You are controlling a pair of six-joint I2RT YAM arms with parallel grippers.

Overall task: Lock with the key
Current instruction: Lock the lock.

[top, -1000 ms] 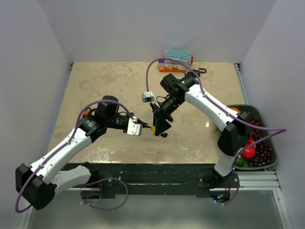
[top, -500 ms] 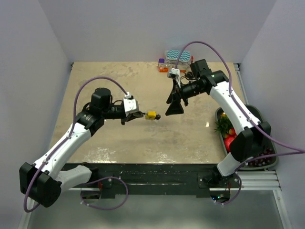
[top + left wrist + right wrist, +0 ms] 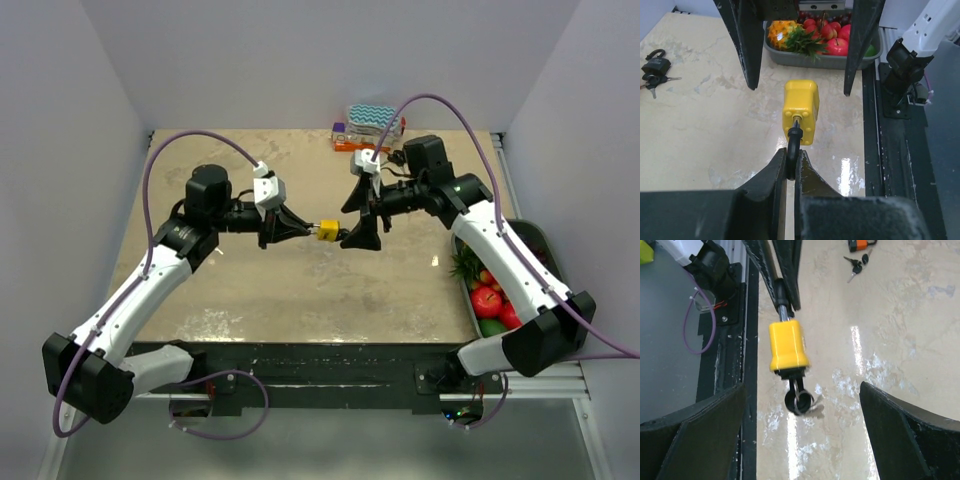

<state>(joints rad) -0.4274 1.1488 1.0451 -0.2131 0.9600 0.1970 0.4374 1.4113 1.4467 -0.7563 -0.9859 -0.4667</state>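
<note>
A yellow padlock (image 3: 327,231) hangs in the air over the table's middle. My left gripper (image 3: 305,229) is shut on its black shackle (image 3: 791,150), seen close up in the left wrist view (image 3: 790,159). The padlock's body (image 3: 800,112) points away from it. A black key with a ring (image 3: 799,401) sticks out of the padlock's (image 3: 786,347) far end. My right gripper (image 3: 353,220) is open wide; in its wrist view (image 3: 802,390) its jaws stand either side of the key without touching it.
A grey tray (image 3: 540,240) of fruit sits at the right edge. A teal-patterned box (image 3: 375,117) lies at the back and an orange padlock (image 3: 345,145) with keys (image 3: 856,267) at the left. A black padlock with keys (image 3: 652,67) lies on the table.
My left gripper has carried the yellow padlock up. My right gripper has swung in from the back right and now faces the padlock's key end, its jaws straddling the key.
</note>
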